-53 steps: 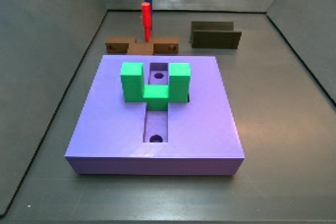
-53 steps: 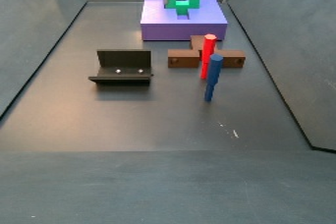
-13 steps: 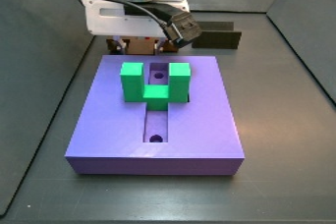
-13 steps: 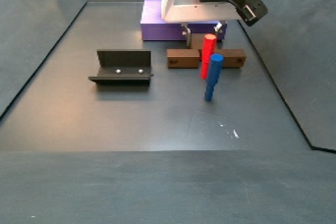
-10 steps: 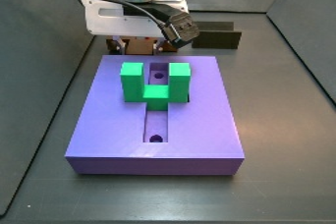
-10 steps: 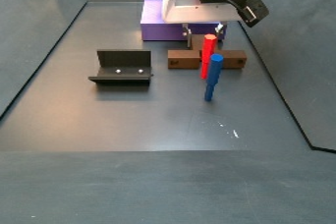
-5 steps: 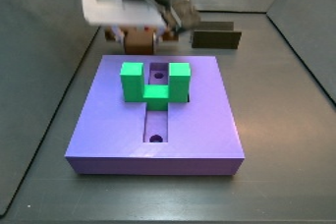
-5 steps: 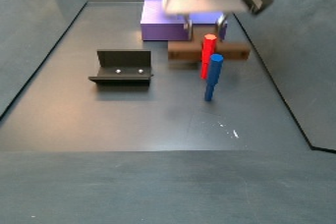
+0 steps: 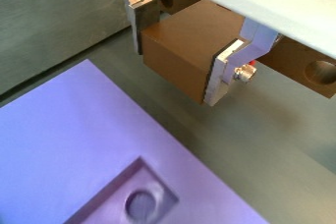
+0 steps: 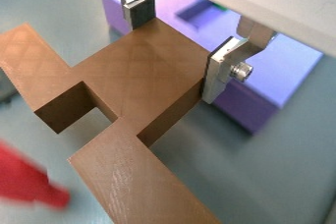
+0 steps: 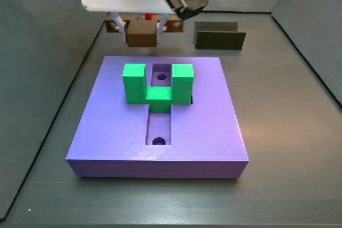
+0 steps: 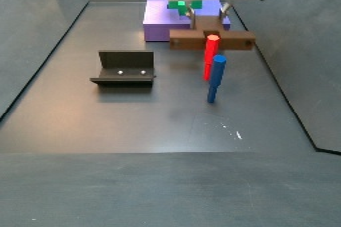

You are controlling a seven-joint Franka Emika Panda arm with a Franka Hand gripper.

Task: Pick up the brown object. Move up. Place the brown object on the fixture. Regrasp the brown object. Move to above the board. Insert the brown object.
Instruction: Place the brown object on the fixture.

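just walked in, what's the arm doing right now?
The arm's pincer is shut on the brown T-shaped piece and holds it in the air, clear of the floor, behind the purple board. The dark bracket fixture stands empty off to the side, and a red and a blue peg stand upright near the piece. The board's slot holds only the green block.

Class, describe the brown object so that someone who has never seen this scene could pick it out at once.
Start at the big purple board with its green block. Just beyond its far end hangs the gripper, and the brown object sits between its jaws, off the floor. It is a T-shaped brown piece, unlike the dark L-shaped fixture or the upright red and blue pegs.
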